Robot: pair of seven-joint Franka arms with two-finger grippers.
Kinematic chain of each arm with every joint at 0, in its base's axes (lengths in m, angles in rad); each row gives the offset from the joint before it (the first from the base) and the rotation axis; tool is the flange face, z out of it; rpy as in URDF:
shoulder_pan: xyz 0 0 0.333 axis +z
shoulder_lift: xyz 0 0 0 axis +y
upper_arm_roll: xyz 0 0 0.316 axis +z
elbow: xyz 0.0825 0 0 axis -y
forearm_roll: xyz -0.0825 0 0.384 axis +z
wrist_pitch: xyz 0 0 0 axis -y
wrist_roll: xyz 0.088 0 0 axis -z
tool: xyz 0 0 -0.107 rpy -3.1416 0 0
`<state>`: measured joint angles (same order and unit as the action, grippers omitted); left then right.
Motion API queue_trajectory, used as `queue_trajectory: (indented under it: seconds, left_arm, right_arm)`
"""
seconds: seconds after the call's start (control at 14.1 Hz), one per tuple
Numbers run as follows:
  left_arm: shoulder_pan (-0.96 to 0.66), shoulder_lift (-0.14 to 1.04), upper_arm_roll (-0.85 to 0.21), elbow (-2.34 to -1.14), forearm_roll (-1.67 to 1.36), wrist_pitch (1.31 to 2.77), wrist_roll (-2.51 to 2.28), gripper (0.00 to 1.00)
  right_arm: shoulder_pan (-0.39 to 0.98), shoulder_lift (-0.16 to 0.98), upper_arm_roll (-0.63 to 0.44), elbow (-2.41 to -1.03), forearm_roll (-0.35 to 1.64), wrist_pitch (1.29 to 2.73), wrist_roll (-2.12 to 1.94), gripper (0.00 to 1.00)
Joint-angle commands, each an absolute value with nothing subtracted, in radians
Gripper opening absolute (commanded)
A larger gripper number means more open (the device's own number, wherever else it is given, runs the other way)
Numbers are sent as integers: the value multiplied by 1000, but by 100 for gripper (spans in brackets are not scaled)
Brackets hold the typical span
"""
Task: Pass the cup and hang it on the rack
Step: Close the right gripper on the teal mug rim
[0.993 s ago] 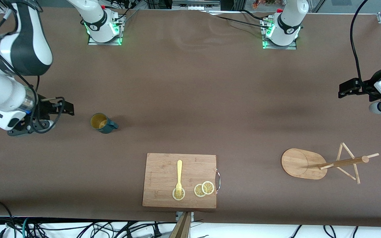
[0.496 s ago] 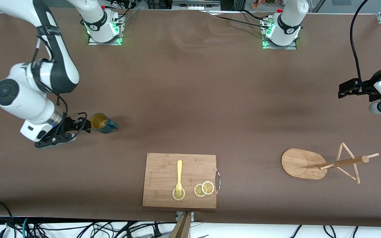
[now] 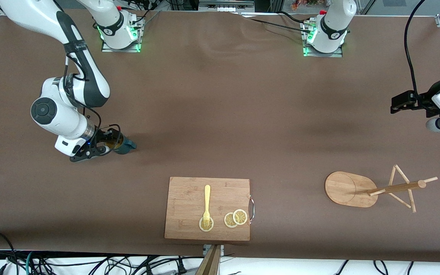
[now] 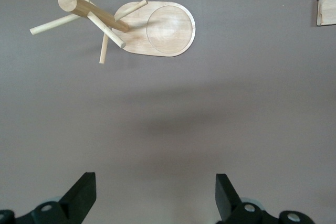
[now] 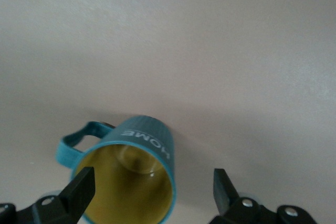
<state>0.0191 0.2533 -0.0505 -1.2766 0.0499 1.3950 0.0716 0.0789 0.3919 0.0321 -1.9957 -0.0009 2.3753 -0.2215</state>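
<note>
Now the right hand (image 5: 149, 192), fingers wide, straddles the cup (image 3: 122, 144); the left hand (image 4: 155, 195) waits wide open

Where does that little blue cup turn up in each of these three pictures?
Front view: the cup stands on the brown table toward the right arm's end, at the right end effector.
Left wrist view: not in it.
Right wrist view: low in the picture, between the open fingers.
Shared landmark: the brown table.

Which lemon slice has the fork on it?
The lemon slice alone near the cutting board's front edge, under the yellow fork's prongs. The other two slices overlap each other, with nothing on them.
</note>
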Motion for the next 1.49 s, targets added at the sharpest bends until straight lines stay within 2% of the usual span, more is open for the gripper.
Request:
queue_trajectory:
  seconds: [0.0,0.07,0.14,0.21,0.28,0.35,1.06,1.21,1.42]
  left_arm:
    - [17,264,-48,-1249,28,1393,67,100]
    - [17,264,-48,-1249,28,1393,67,100]
    - [17,264,-48,-1249,28,1393,67,100]
    - [17,264,-46,-1249,29,1393,67,100]
    - [17,264,-48,-1249,29,1393,67,100]
    - [17,264,-46,-1249,29,1393,66,100]
    - [17,276,-46,-1249,28,1390,71,100]
    - [17,278,-46,-1249,28,1390,74,100]
    - [15,278,-48,-1250,26,1390,77,100]
  right_arm:
    - [66,399,28,-2055,8,2469,-265,100]
    - [66,400,28,-2084,8,2520,-274,99]
    - [64,403,26,-2114,8,2583,-313,72]
    - [64,403,26,-2141,8,2633,-363,32]
    - [64,402,26,-2148,8,2649,-388,5]
    - [63,400,25,-2146,8,2652,-408,0]
    - [64,373,28,-2115,9,2631,-428,0]
    - [64,359,32,-2092,9,2582,-420,0]
    - [66,333,35,-2005,14,2407,-417,0]
